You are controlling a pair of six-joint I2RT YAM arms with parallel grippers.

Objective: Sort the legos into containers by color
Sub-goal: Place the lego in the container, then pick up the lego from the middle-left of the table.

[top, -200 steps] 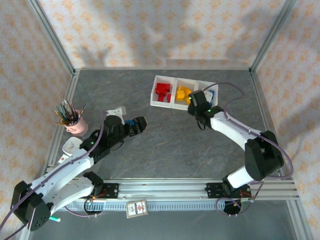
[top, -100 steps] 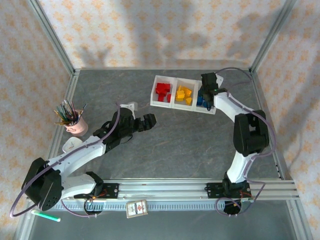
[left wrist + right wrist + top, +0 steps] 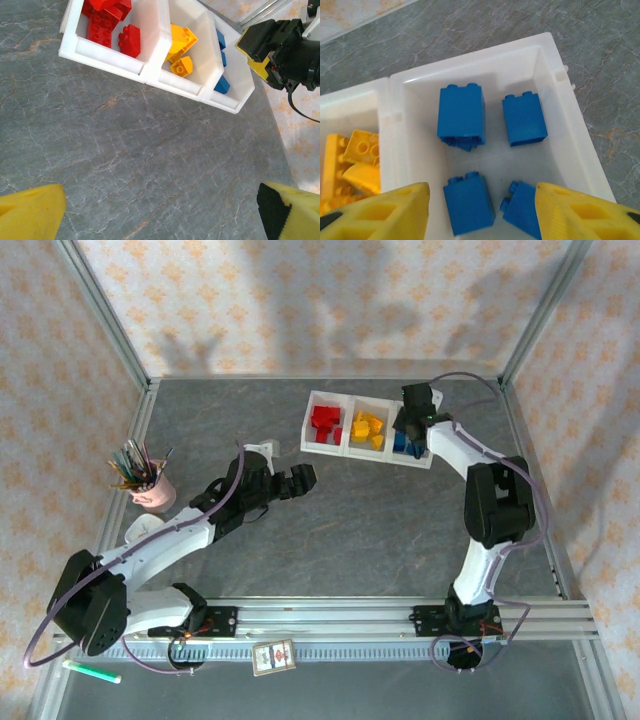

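the blue legos (image 3: 461,116) are sat in the end bin of the containers (image 3: 395,140), with red legos (image 3: 102,27) and yellow legos (image 3: 181,42) kept in the other two. the right gripper (image 3: 482,202) was swung over from in front of the containers in the last second. its jaws are now spread apart above the blues with nothing pinched, so a brick was probably just dropped and sorting looks nearly done. the left gripper (image 3: 160,215) is held wide apart, empty, well short of them.
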